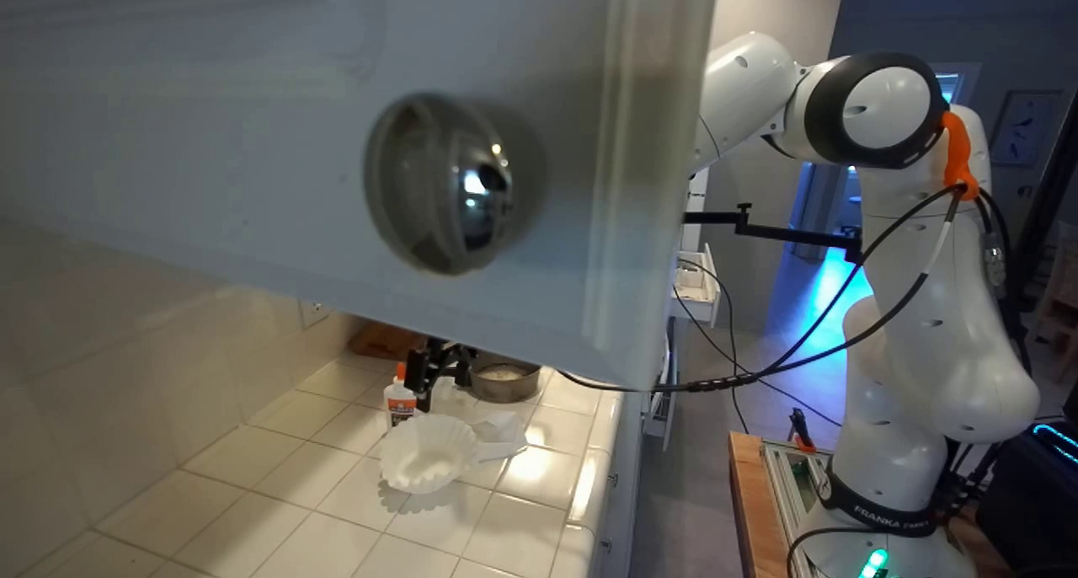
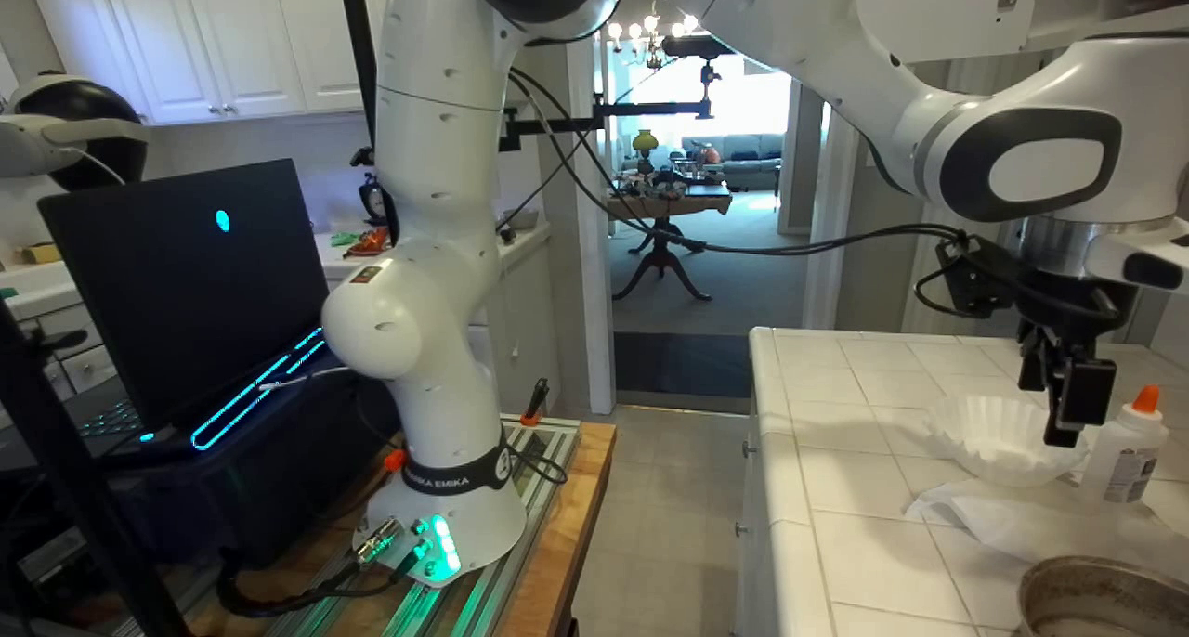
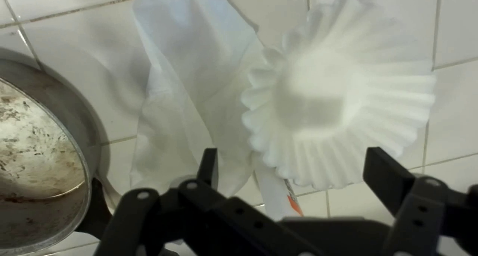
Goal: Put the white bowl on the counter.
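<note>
The white bowl is pale and round with a fluted rim; it shows in both exterior views (image 1: 428,453) (image 2: 989,433) and in the wrist view (image 3: 317,88). It rests on the tiled counter (image 1: 328,511), which also shows in an exterior view (image 2: 864,488) and the wrist view (image 3: 455,110). My gripper (image 3: 292,151) is open, its fingers wide apart with nothing between them. It hangs above the counter near the bowl, fingers pointing down, in both exterior views (image 1: 431,371) (image 2: 1061,405). In the wrist view the bowl's near rim lies between and beyond the fingertips. I see no contact.
A white sheet (image 3: 186,91) lies beside the bowl. A glue bottle (image 2: 1129,451) with an orange cap stands close to the gripper. A metal pan (image 3: 41,144) with a dark handle stands past the sheet. A cabinet door (image 1: 253,140) with a round knob (image 1: 442,186) hangs over the counter.
</note>
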Controlling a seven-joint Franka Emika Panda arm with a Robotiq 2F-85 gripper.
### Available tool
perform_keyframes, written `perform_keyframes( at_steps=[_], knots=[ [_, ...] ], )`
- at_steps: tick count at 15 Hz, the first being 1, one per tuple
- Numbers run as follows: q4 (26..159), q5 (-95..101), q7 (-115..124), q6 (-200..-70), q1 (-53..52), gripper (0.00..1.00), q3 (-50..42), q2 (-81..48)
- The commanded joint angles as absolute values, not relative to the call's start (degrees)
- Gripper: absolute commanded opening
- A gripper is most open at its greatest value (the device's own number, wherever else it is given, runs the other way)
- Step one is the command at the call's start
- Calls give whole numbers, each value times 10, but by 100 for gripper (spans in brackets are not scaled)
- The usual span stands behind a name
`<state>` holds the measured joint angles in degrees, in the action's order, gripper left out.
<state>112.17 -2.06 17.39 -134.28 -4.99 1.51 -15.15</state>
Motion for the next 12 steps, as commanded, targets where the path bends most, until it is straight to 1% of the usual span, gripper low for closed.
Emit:
perform_keyframes(
  at_steps=[1, 8, 12],
  knots=[
    [1123, -6, 211, -1310, -59, 100, 8, -131],
    [1139, -15, 186, -1228, -50, 100, 16, -67],
    [1146, -19, 177, -1214, -43, 100, 16, -35]
  ],
)
